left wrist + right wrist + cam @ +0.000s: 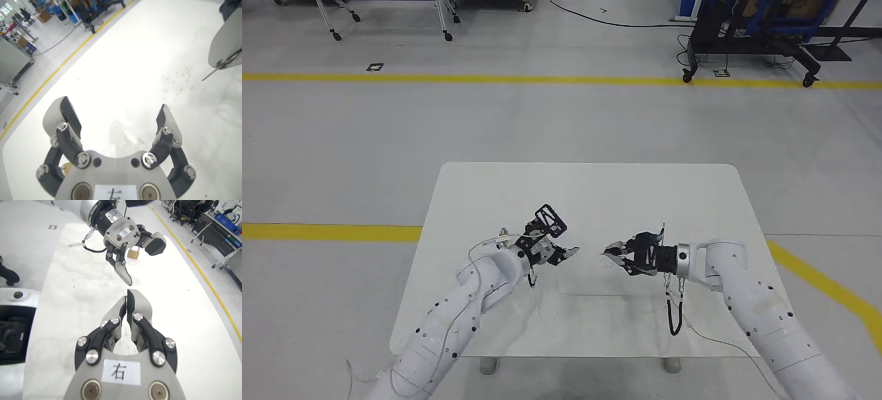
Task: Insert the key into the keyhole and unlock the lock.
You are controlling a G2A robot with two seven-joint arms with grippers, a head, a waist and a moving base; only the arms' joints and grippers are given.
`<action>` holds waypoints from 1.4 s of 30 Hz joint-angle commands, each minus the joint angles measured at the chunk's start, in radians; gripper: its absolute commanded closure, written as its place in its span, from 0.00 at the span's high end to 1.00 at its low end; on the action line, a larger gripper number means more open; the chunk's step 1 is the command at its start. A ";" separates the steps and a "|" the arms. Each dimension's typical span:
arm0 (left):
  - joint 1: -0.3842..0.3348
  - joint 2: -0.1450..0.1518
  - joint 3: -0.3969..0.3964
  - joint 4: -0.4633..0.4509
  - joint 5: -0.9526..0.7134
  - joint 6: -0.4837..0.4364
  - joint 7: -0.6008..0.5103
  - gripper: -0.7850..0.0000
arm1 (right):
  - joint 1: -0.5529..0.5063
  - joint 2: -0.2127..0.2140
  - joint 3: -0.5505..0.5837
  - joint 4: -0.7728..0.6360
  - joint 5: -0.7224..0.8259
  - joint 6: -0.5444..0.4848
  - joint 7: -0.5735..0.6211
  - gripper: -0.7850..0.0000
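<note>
You are looking down on a white table [592, 190] with 2 robot arms over its near half. Their grippers face each other, close together.

Your right gripper [128, 297] is closed. Its 2 ribbed pads pinch a small metal key [209, 75], and the key's thin blade sticks out past the fingertips toward the other arm.

Your left gripper [113, 103] is spread wide and holds nothing, with bare tabletop showing between its 2 fingers. In the right wrist view, 1 of its fingertips hangs just short of the right gripper's tips, with a small gap between them.

The brass padlock [133, 254] sits on the table below the base of the left gripper, behind its fingers and apart from them. Its shackle is partly hidden, so you cannot tell whether it is latched. The key is apart from the padlock, with the left gripper between them.
</note>
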 commanded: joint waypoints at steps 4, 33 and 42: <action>0.073 0.036 -0.157 -0.070 -0.085 -0.135 0.069 1.00 | 0.037 0.015 -0.030 0.062 0.087 0.001 -0.084 0.00; -0.025 0.045 -0.167 0.125 -0.459 -0.620 0.202 1.00 | 0.056 0.026 -0.079 0.108 0.305 0.001 -0.124 0.00; -0.146 0.058 0.054 0.178 -0.708 -0.624 0.183 0.93 | 0.135 0.038 -0.226 0.174 0.734 0.001 0.021 0.00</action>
